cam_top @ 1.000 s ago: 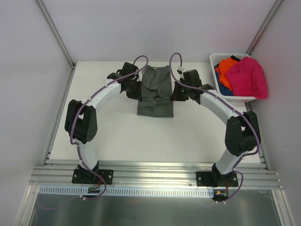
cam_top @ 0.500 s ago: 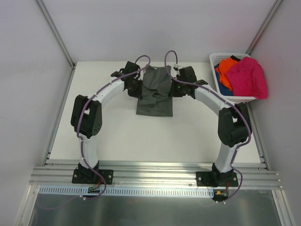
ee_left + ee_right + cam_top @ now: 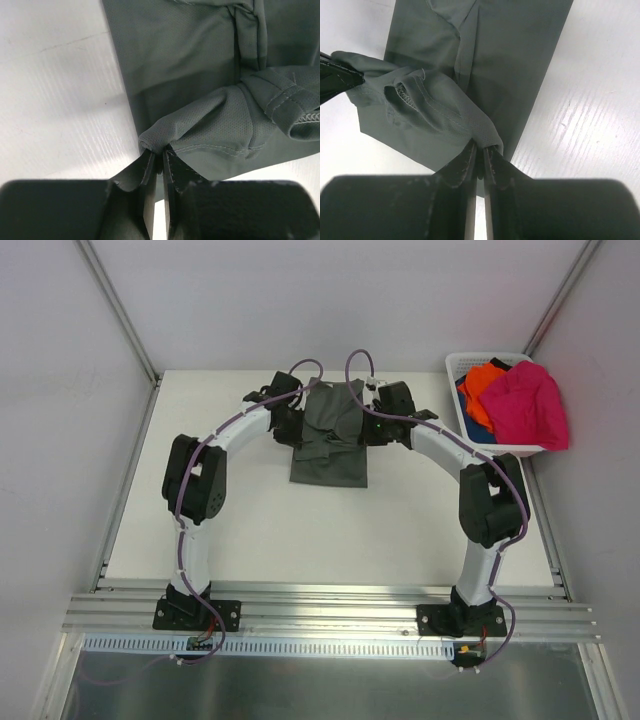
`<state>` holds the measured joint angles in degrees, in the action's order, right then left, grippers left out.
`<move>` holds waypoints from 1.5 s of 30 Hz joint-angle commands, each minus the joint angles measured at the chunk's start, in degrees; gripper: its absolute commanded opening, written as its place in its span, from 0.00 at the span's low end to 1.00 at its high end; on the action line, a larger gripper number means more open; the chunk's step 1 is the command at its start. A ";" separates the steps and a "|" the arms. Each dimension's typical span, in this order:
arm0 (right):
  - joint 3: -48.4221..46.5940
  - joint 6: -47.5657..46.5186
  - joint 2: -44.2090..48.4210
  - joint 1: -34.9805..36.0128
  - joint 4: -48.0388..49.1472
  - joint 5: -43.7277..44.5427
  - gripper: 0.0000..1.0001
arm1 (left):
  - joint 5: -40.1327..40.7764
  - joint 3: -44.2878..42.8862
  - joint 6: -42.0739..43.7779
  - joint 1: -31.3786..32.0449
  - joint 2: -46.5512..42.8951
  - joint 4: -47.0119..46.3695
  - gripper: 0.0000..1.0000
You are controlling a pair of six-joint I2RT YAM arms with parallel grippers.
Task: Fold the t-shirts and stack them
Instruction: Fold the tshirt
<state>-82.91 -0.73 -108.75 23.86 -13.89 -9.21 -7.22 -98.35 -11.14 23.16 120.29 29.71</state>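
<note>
Left wrist: mid-fold, my left gripper (image 3: 159,156) and right gripper (image 3: 481,150) pinch the grey t-shirt (image 3: 200,60); next, I'd lay it flat.

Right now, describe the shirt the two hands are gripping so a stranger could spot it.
On the white table, look at the far middle. The dark grey-green t-shirt lies there partly folded, pinched by the left hand and right hand. It alone is dark and outside the white basket holding the bright shirts.
</note>
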 commanded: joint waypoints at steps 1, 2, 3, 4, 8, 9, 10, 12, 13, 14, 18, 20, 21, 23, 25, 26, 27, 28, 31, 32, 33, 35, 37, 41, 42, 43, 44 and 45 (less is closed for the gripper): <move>-0.41 -1.38 -0.41 -0.30 2.11 1.65 0.11 | 2.21 -2.29 0.15 -0.66 0.21 -0.53 0.13; -0.75 -1.38 -0.58 -0.30 2.20 2.00 0.24 | 2.39 -2.03 0.15 -0.66 0.21 -0.53 0.17; -0.93 -1.38 -0.67 -0.30 2.11 2.35 0.34 | 2.65 -1.94 0.06 -0.66 0.12 -0.53 0.26; -1.02 -1.46 -0.94 -0.30 2.03 3.05 0.42 | 2.83 -1.85 0.06 -0.66 0.03 -0.53 0.32; -1.11 -1.73 -0.77 -0.13 2.11 3.68 0.60 | 5.02 -1.41 -0.73 -0.66 -0.23 -0.53 0.79; -0.85 -1.64 -0.59 -0.21 2.11 3.68 0.60 | 5.03 -1.41 -0.82 -0.66 -0.23 -0.53 0.84; -0.67 -1.73 -0.33 -0.04 2.11 3.68 0.60 | 5.20 -1.50 -0.90 -0.66 -0.32 -0.45 0.95; -0.06 -1.29 0.73 0.05 1.85 3.85 0.61 | 5.38 -1.32 -1.17 -0.66 -0.93 -0.45 0.99; 0.38 -1.03 1.17 0.05 1.68 3.42 0.61 | 5.38 -1.15 -1.26 -0.66 -1.28 -0.45 0.99; 0.56 -0.24 1.78 0.31 1.50 2.98 0.60 | 5.29 -0.62 -1.43 -0.66 -2.50 -0.45 0.99; 1.70 3.08 3.89 2.07 0.53 1.04 0.59 | 5.64 1.66 -1.87 -0.74 -6.02 -0.36 0.99; 1.79 4.24 3.90 3.99 -0.08 0.16 0.59 | 5.64 3.50 -2.05 -0.92 -8.65 -0.18 0.99; 1.70 5.12 3.37 4.79 -0.08 -0.36 0.59 | 5.73 4.12 -2.13 -1.18 -9.54 -0.10 0.99; 1.09 5.65 2.58 6.72 0.09 -1.33 0.59 | 5.64 6.13 -2.22 -1.80 -12.34 -0.10 0.99; 0.21 6.36 0.66 7.87 0.27 -1.77 0.58 | 5.47 7.46 -2.14 -2.68 -14.28 0.17 0.99; -0.92 6.62 -0.14 8.57 0.35 -1.86 0.58 | 5.38 8.77 -2.14 -2.94 -16.12 0.26 0.99; -1.63 6.79 -0.84 8.75 0.35 -1.86 0.58 | 4.94 9.39 -2.31 -3.29 -17.01 0.34 0.99; -2.25 6.88 -1.72 9.10 0.44 -1.69 0.58 | 4.59 10.10 -2.57 -3.73 -17.89 0.34 0.99; -4.97 7.06 -5.06 9.63 0.09 -1.34 0.58 | 3.71 12.56 -3.10 -4.17 -21.40 0.70 0.99; -5.59 7.06 -6.55 9.80 -0.17 -1.25 0.58 | 3.45 13.43 -3.19 -4.52 -21.76 0.78 0.99; -6.37 6.97 -7.09 9.89 -0.26 -1.16 0.58 | 3.18 13.70 -3.63 -4.70 -22.20 0.87 0.99; -7.00 7.06 -8.14 10.16 -0.61 -0.81 0.58 | 2.74 13.97 -3.98 -5.57 -22.99 1.22 0.99; -7.35 6.97 -9.11 10.07 -0.70 -0.98 0.58 | 2.13 13.71 -4.33 -6.10 -23.34 1.49 0.99; -7.96 6.88 -10.52 10.24 -0.79 -1.25 0.58 | 1.60 12.39 -4.68 -7.25 -23.43 1.84 0.99; -8.14 6.80 -10.78 10.24 -0.96 -1.25 0.57 | 1.60 12.39 -4.68 -7.60 -23.35 1.84 0.99; -8.31 6.80 -11.13 10.42 -1.22 -0.90 0.57 | 1.69 12.21 -4.77 -7.77 -23.09 2.01 0.99; -8.75 6.71 -11.31 10.59 -1.49 -0.89 0.57 | 1.51 11.95 -4.86 -7.95 -22.82 1.93 0.99; -8.84 6.80 -11.31 10.60 -1.66 -0.89 0.57 | 1.16 11.86 -5.30 -8.30 -22.73 2.01 0.99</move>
<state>-88.53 5.52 -120.40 34.06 -14.76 -10.07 -4.49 -85.12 -14.70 15.79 99.11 30.74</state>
